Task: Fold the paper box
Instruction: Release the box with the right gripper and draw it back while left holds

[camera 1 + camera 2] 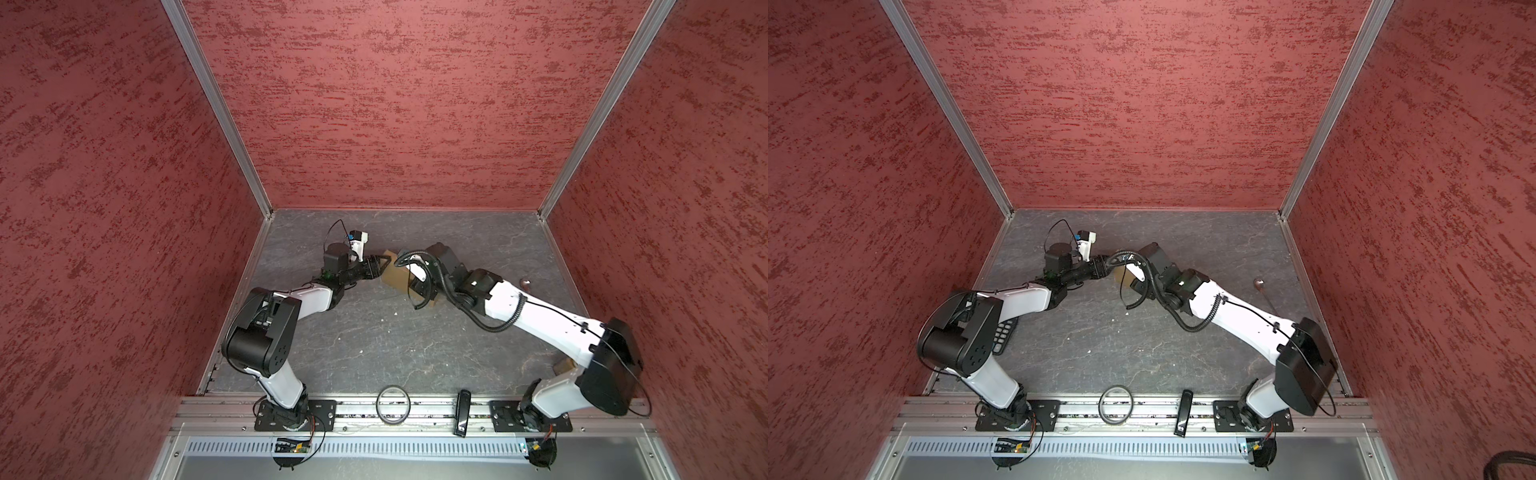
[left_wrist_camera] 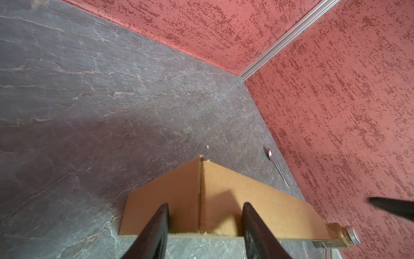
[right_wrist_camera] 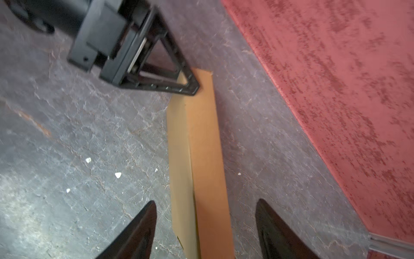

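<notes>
Box (image 2: 246,190) sits mid-counter (image 1: 374,345), toward the back, between the arms; two walls stand and meet at a corner, so folding seems partly done. Left gripper (image 2: 206,204) holds the box at one end; right gripper (image 3: 206,201) is spread, straddling cardboard unpinched.

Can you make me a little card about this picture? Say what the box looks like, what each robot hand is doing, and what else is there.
box: brown cardboard, walls standing up, mid-table
left gripper: part shut, holding the box at one end
right gripper: open, jaws either side of a box wall, not touching it
table: grey, stone look
also there: spoon lying near the right wall
</notes>
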`<state>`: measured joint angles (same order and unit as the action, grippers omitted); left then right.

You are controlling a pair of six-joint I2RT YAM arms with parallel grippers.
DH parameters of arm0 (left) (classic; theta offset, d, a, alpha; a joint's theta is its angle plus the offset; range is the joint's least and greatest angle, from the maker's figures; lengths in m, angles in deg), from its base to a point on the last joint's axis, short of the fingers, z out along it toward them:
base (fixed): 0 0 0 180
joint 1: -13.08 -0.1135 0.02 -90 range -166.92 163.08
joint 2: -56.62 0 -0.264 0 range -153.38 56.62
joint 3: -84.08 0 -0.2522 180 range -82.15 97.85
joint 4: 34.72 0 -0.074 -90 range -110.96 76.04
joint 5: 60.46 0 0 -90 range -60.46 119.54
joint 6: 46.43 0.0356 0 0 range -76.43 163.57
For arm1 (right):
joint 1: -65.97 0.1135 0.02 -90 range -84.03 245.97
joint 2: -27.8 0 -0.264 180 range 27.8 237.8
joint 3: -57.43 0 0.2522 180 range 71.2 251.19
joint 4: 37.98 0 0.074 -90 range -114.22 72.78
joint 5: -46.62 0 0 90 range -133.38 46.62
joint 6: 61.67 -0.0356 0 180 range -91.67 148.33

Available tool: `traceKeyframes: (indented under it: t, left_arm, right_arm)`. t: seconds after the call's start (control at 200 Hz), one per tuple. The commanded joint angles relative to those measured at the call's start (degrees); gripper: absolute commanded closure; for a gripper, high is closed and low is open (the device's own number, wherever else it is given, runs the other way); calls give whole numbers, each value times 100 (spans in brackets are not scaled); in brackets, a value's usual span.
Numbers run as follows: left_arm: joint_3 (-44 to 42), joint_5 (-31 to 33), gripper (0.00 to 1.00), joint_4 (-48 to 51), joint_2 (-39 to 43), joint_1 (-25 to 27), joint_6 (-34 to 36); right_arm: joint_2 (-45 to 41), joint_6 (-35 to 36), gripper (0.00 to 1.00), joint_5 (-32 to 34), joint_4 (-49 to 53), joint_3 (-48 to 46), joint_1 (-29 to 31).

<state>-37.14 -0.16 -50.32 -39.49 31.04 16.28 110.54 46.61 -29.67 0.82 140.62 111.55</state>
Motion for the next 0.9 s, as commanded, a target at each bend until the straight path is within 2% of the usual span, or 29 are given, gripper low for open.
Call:
traceKeyframes:
  t: [0.0, 0.1, 0.175, 0.356, 0.541, 0.706, 0.897]
  left_arm:
    - [-72, 429, 48, 798, -131, 131, 227]
    - [-69, 563, 48, 864, -105, 222, 255]
    - [-79, 659, 48, 895, -84, 282, 277]
    - [-112, 837, 48, 972, 5, 353, 362]
    - [-116, 991, 48, 1044, 67, 410, 426]
    - [-109, 1083, 48, 1064, 67, 463, 442]
    - [-86, 1192, 48, 1082, 40, 540, 453]
  right_arm:
    - [-579, -1716, 35, 71, -134, -82, -233]
    - [-798, -3257, 38, 72, 110, -206, -415]
    - [-951, -4345, 38, -208, 99, -511, -608]
    - [-1284, -5816, 37, -672, -646, -1477, -842]
    - [-1287, -6413, 33, -1024, -1435, -2053, -1027]
    - [-1221, -6607, 33, -1247, -1830, -2295, -1152]
    - [-1108, -6725, 39, -1358, -2156, -2624, -1248]
